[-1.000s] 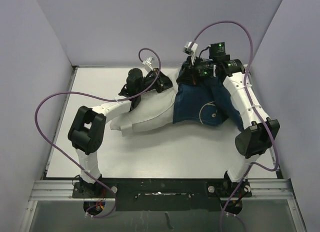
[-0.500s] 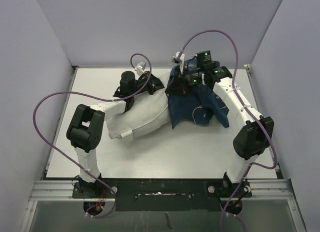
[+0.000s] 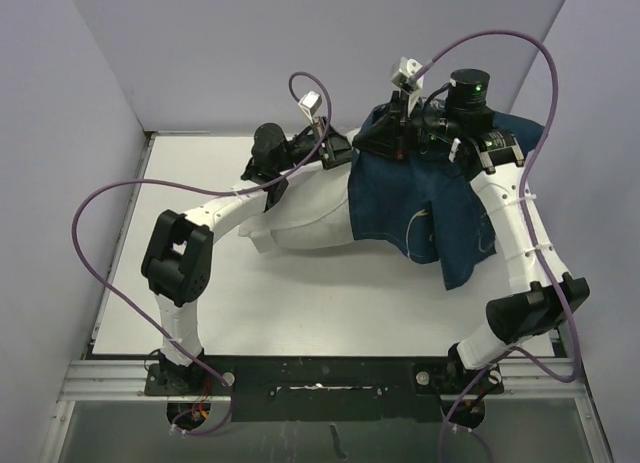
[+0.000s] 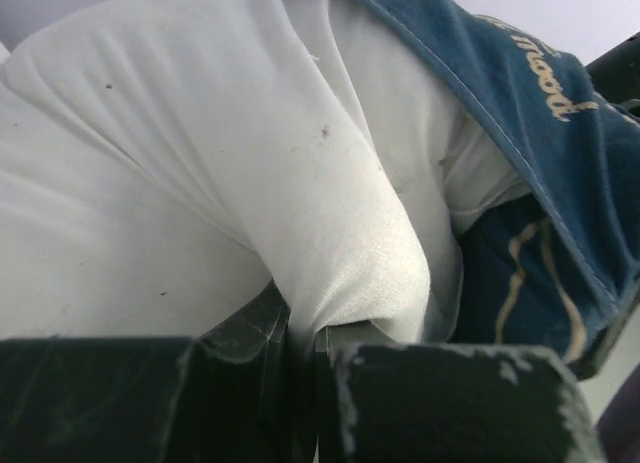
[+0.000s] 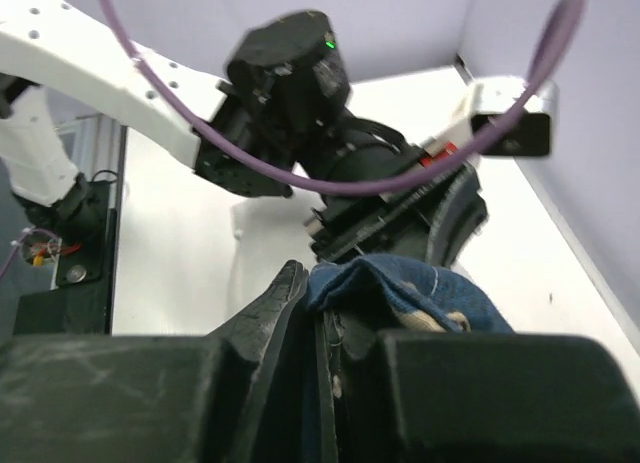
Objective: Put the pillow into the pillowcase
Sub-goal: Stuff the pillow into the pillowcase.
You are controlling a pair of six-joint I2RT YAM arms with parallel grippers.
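Raised since earlier, the right end effector (image 3: 388, 143) pinches the pillowcase (image 3: 420, 198) rim at twelve o'clock, the left end effector (image 3: 335, 151) pinches the pillow (image 3: 300, 221); mid-sleeving, probably, next drawing fabric toward nine o'clock.

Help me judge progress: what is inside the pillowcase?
One end of the pillow sits inside the pillowcase mouth; the rest sticks out. How deep it reaches is hidden under the navy fabric.

I count one pillow (image 3: 300, 218) and one pillowcase (image 3: 420, 203) — each only once. Also one table (image 3: 330, 293) and two purple cables (image 3: 100, 198).
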